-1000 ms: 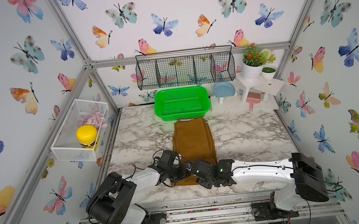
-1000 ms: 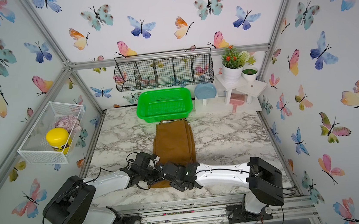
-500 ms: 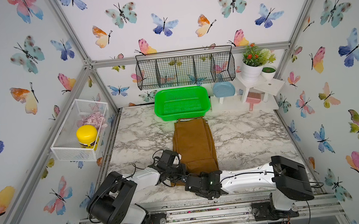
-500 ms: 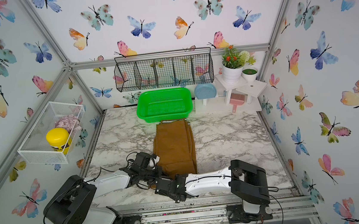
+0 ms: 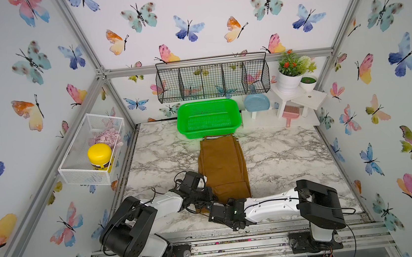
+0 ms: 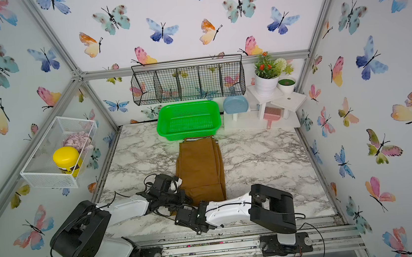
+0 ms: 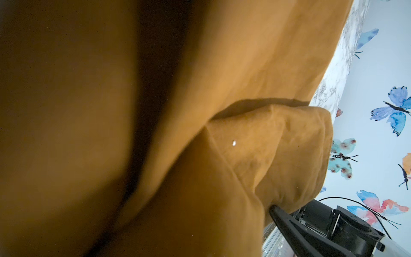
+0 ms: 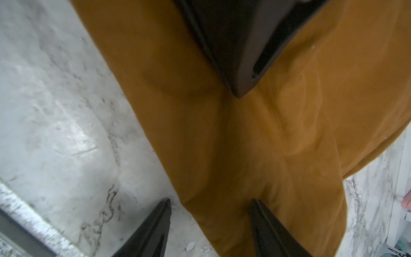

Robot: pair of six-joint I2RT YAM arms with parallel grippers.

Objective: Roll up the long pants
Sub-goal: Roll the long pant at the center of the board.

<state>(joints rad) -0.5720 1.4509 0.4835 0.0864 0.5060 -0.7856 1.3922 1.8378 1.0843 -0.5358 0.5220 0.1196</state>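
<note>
The long pants (image 5: 222,163) (image 6: 199,165) lie folded lengthwise on the marble table (image 5: 292,156), striped waistband at the far end, leg ends near the front. My left gripper (image 5: 207,198) sits at their near left corner, shut on the long pants. Brown cloth (image 7: 200,111) fills the left wrist view and hides its jaws. My right gripper (image 5: 207,210) (image 8: 210,202) is open at the near end. One of its fingers (image 8: 155,227) is over bare marble, the other over the cloth (image 8: 266,133). The left gripper's finger (image 8: 238,55) presses on the cloth ahead.
A green basket (image 5: 208,118) stands just beyond the waistband. A black wire rack (image 5: 213,79) hangs on the back wall. At the back right are a white stand with a plant (image 5: 290,79), a blue plate (image 5: 256,102) and a pink brush (image 5: 291,118). A white wire basket (image 5: 91,150) hangs left.
My right arm has come down, bringing its open gripper to the pants' near end. The left gripper has hardly moved.
</note>
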